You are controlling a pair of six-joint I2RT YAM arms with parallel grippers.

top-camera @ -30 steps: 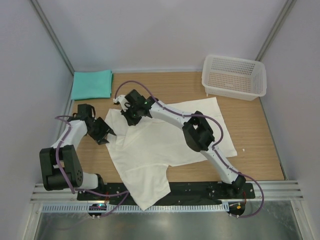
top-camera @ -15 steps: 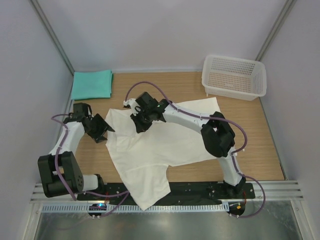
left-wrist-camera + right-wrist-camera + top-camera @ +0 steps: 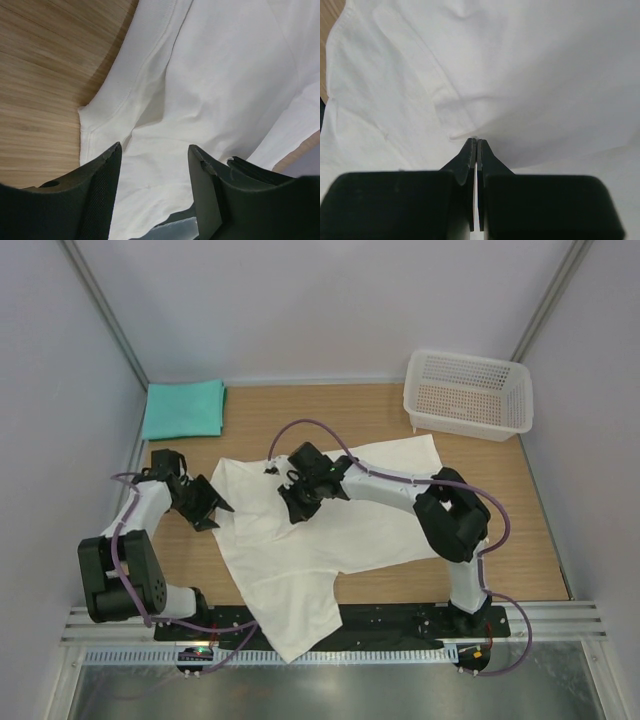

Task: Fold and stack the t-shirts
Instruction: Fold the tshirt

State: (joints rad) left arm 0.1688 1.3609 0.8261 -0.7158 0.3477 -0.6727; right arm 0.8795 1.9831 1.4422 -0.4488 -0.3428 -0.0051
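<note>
Teal shirt (image 3: 183, 408): folded into a neat square at the far left corner of the table (image 3: 505, 540), well apart from both arms.
White shirt (image 3: 340, 530): spread flat over the middle of the table, plain side up. One part hangs over the near edge between the two arm bases.
Left gripper (image 3: 155, 147): jaws apart, with nothing between them. It hovers at the left edge of the white shirt, just above a hemmed corner that lies on the wood. I cannot tell whether the fingers (image 3: 100, 190) touch the cloth.
Right gripper (image 3: 477, 141): jaws pressed tight together. The arm reaches across the white shirt toward its far left part, tips down on the cloth.
Cloth at the right tips: a small pucker sits right at the closed tips and a soft fold runs beside it. Whether any cloth is pinched between them I cannot tell.
Basket (image 3: 465, 420): white plastic mesh, at the far right corner, near the shirt's far right edge but not touching it.
</note>
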